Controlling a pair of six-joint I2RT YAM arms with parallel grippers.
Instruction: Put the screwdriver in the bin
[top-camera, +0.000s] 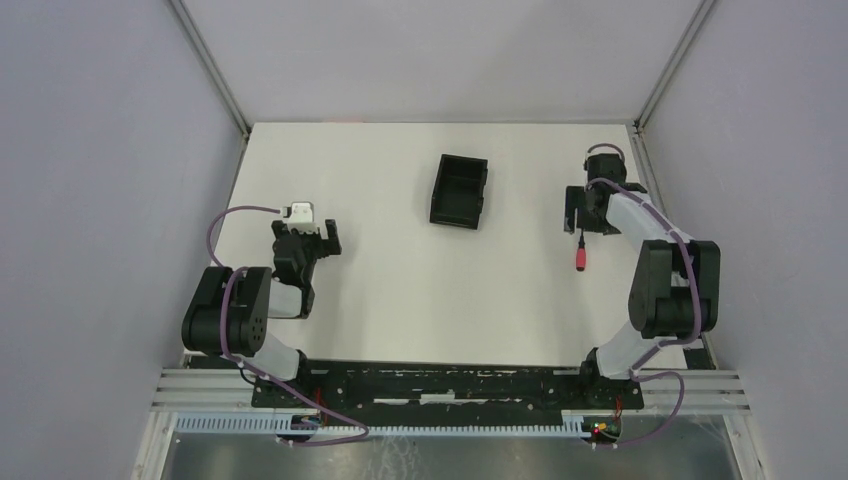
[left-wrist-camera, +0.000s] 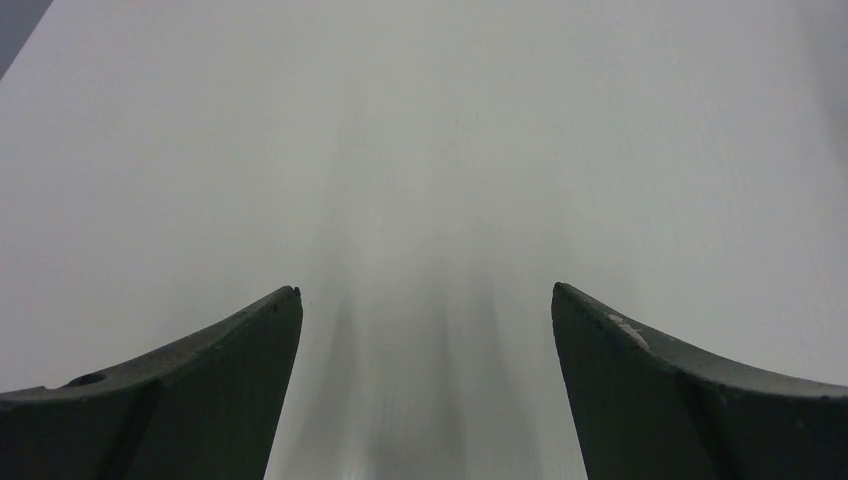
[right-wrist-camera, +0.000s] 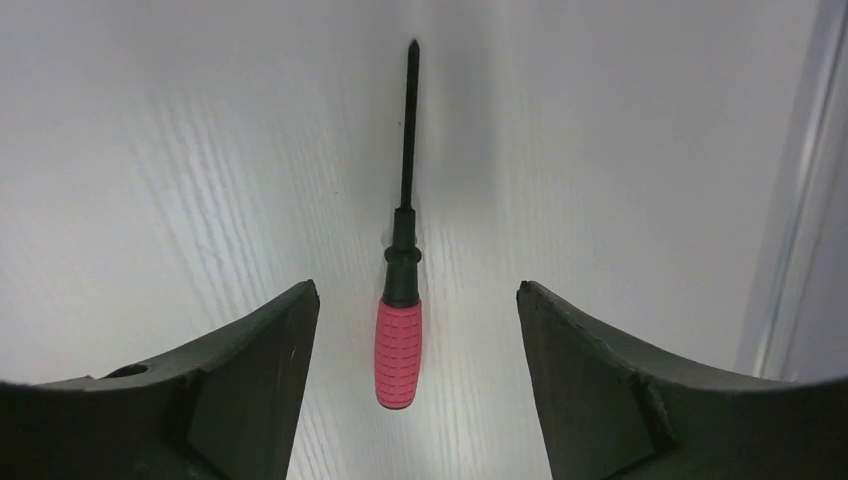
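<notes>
Overhead: white surface (top-camera: 400, 300), walled on three sides. Bin (top-camera: 459, 190), black and open-topped, sits toward 12 o'clock of the surface centre, slightly skewed, nothing visible inside. Screwdriver (top-camera: 580, 256) lies flat on the surface at the 3 o'clock side, well apart from the bin and near the right edge rail. Right gripper (top-camera: 578, 224) is directly over the shaft end, its arm folded back toward 5 o'clock. Right wrist view: the fingers (right-wrist-camera: 270, 340) are spread and released, straddling the red handle with bare surface showing on both sides, neither touching it. The thin black shaft points to 12 o'clock in that view, the handle to 6. Left gripper (top-camera: 320, 238) is at the 9 o'clock side, well away from the bin and screwdriver. Left wrist view: jaws apart, nothing between them but blank surface.
</notes>
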